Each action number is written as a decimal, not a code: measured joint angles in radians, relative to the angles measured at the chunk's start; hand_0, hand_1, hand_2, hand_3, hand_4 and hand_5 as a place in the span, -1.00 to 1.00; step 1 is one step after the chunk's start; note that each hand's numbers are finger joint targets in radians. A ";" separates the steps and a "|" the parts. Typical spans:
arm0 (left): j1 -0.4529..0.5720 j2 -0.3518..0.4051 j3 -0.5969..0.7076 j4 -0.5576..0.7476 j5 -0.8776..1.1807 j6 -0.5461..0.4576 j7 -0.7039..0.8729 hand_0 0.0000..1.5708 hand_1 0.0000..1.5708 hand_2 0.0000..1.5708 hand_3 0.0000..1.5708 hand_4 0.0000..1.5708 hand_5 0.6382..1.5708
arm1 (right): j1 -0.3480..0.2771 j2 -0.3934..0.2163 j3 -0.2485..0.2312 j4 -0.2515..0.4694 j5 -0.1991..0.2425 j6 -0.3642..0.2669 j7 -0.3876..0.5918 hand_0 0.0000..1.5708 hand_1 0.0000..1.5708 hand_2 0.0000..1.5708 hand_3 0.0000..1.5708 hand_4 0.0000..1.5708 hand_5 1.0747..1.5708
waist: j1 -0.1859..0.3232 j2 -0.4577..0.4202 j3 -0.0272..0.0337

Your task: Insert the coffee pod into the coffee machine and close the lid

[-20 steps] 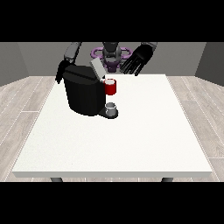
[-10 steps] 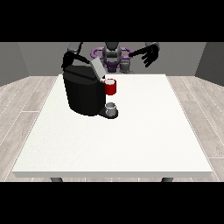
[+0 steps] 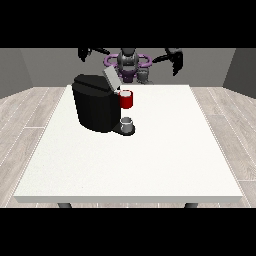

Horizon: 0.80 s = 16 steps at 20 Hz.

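Grey walls and pale wood flooring surround a large white bench, with the robot small at its far edge. Both arms are raised and spread wide, well above the bench surface.

On the bench, toward the robot's side, stands the black coffee machine. Its lid is tilted up and open, a pale slab leaning back from the machine's top. Just beside the machine's front, on the side nearer the bench's middle, a red thing at the machine sits high up, and below it a small grey thing rests on the machine's dark base; whether that is the coffee pod cannot be told.

The hand at the view's left hangs in the air above and behind the machine, apart from it, touching nothing; how its fingers lie cannot be made out. The hand at the view's right hangs well away from the machine, beyond the red thing, fingers pointing downward and relaxed, holding nothing.
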 measured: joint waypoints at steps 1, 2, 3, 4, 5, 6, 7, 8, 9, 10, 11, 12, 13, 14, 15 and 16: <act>0.011 0.000 -0.004 -0.018 0.008 -0.007 0.002 -1.00 -1.00 -1.00 -1.00 -0.50 1.00 | -0.010 -0.010 -0.002 -0.001 0.004 0.003 -0.003 -1.00 -1.00 -1.00 -1.00 -0.90 1.00 | 0.012 0.006 0.0000; 0.024 -0.006 -0.013 -0.032 0.021 -0.010 0.004 -1.00 -1.00 -1.00 -1.00 -0.55 1.00 | -0.026 -0.027 -0.014 0.002 -0.002 0.014 0.001 -1.00 -1.00 -1.00 -1.00 -1.00 1.00 | 0.021 0.009 0.0002; 0.037 -0.011 -0.024 -0.044 0.040 -0.013 0.011 -1.00 -1.00 -1.00 -1.00 -0.53 1.00 | -0.042 -0.033 -0.015 0.006 0.001 0.015 0.019 -1.00 -1.00 -1.00 -1.00 -1.00 1.00 | 0.031 0.005 0.0002; 0.045 -0.013 -0.025 -0.068 0.055 -0.021 0.023 -1.00 -1.00 -1.00 -1.00 -0.45 1.00 | -0.050 -0.034 -0.019 0.006 0.001 0.012 0.024 -1.00 -1.00 -1.00 -1.00 -1.00 1.00 | 0.036 0.012 0.0001; 0.058 -0.016 -0.048 -0.085 0.076 -0.019 0.037 -1.00 -1.00 -1.00 -1.00 -0.42 1.00 | -0.057 -0.040 -0.031 0.021 -0.008 0.017 0.027 -1.00 -1.00 -1.00 -1.00 -1.00 1.00 | 0.045 0.010 0.0001; 0.063 -0.018 -0.055 -0.108 0.089 -0.020 0.048 -1.00 -1.00 -1.00 -1.00 -0.48 1.00 | -0.075 -0.051 -0.046 0.026 -0.018 0.021 0.037 -1.00 -1.00 -1.00 -1.00 -1.00 1.00 | 0.051 0.020 0.0005; 0.072 -0.020 -0.076 -0.126 0.110 -0.016 0.062 -1.00 -1.00 -1.00 -1.00 -0.51 1.00 | -0.089 -0.058 -0.060 0.044 -0.026 0.022 0.044 -1.00 -1.00 -1.00 -1.00 -0.86 1.00 | 0.062 0.022 0.0003; 0.088 -0.022 -0.089 -0.148 0.117 -0.022 0.061 -1.00 -1.00 -1.00 -1.00 -0.54 1.00 | -0.102 -0.069 -0.074 0.056 -0.035 0.028 0.051 -1.00 -1.00 -1.00 -1.00 -0.78 1.00 | 0.075 0.029 0.0005; 0.093 -0.018 -0.091 -0.168 0.124 -0.023 0.059 -1.00 -1.00 -1.00 -1.00 -0.50 1.00 | -0.121 -0.069 -0.079 0.057 -0.045 0.032 0.062 -1.00 -1.00 -1.00 -1.00 -1.00 1.00 | 0.074 0.048 0.0006; 0.101 -0.018 -0.096 -0.190 0.129 -0.024 0.062 -1.00 -1.00 -1.00 -1.00 -0.50 1.00 | -0.129 -0.066 -0.081 0.063 -0.053 0.036 0.061 -1.00 -1.00 -1.00 -1.00 -1.00 1.00 | 0.075 0.063 0.0004; 0.106 -0.020 -0.112 -0.209 0.142 -0.019 0.068 -1.00 -1.00 -1.00 -1.00 -0.50 1.00 | -0.150 -0.068 -0.092 0.076 -0.063 0.037 0.070 -1.00 -1.00 -1.00 -1.00 -0.89 1.00 | 0.082 0.075 0.0006; 0.116 -0.022 -0.119 -0.229 0.149 -0.020 0.069 -1.00 -1.00 -1.00 -1.00 -0.53 1.00 | -0.167 -0.072 -0.104 0.086 -0.076 0.040 0.079 -1.00 -1.00 -1.00 -1.00 -0.76 1.00 | 0.088 0.087 0.0005; 0.121 -0.023 -0.125 -0.250 0.155 -0.022 0.075 -1.00 -1.00 -1.00 -1.00 -0.51 1.00 | -0.177 -0.065 -0.111 0.097 -0.084 0.034 0.083 -1.00 -1.00 -1.00 -1.00 -0.88 1.00 | 0.097 0.096 0.0004; 0.133 -0.024 -0.140 -0.267 0.168 -0.017 0.087 -1.00 -1.00 -1.00 -1.00 -0.51 1.00 | -0.191 -0.068 -0.121 0.110 -0.100 0.040 0.099 -1.00 -1.00 -1.00 -1.00 -0.84 1.00 | 0.100 0.097 0.0005; 0.139 -0.025 -0.153 -0.291 0.178 -0.017 0.096 -1.00 -1.00 -1.00 -1.00 -0.55 1.00 | -0.206 -0.071 -0.134 0.126 -0.110 0.038 0.106 -1.00 -1.00 -1.00 -1.00 -0.88 1.00 | 0.111 0.105 0.0005; 0.156 -0.025 -0.167 -0.316 0.185 -0.017 0.104 -1.00 -1.00 -1.00 -1.00 -0.54 1.00 | -0.216 -0.068 -0.137 0.137 -0.116 0.036 0.113 -1.00 -1.00 -1.00 -1.00 -0.78 1.00 | 0.115 0.109 0.0005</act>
